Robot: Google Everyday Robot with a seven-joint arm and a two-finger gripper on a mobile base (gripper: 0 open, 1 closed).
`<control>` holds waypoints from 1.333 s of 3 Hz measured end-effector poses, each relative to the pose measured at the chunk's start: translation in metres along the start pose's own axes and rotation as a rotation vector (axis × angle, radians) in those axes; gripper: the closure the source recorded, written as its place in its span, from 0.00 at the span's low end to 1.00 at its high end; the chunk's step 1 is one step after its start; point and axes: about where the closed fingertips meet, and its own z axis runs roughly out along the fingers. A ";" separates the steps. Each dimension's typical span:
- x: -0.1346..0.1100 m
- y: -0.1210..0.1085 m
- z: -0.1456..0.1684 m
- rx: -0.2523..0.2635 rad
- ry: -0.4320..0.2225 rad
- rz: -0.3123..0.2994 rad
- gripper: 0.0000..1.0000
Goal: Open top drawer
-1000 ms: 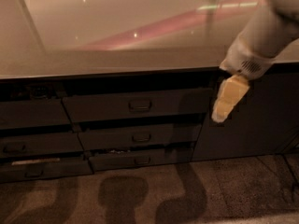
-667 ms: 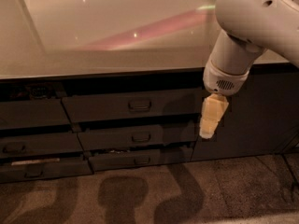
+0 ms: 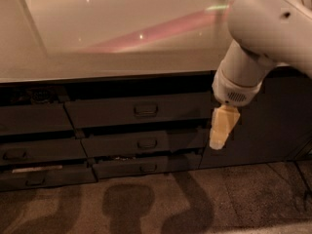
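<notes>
The top drawer is the widest dark grey front just under the counter, with a small rectangular pull handle at its centre. Its front lies in line with the fronts beside it, and no interior shows. My gripper hangs pale and pointing downward from the white arm. It is in front of the drawer stack's right end, right of the handle and slightly lower, apart from it.
Two shorter drawer fronts sit below the top one. More drawers stand to the left. A dark cabinet door is to the right. A pale glossy counter lies above and speckled floor below.
The arm has swung in from the upper right. The gripper has moved left and down, ending in front of the right end of the drawers. The drawers have not moved.
</notes>
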 end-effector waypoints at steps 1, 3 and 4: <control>0.011 0.030 -0.002 0.120 -0.012 -0.084 0.00; 0.007 0.029 -0.004 0.278 -0.091 -0.134 0.00; 0.008 0.030 -0.003 0.278 -0.088 -0.133 0.00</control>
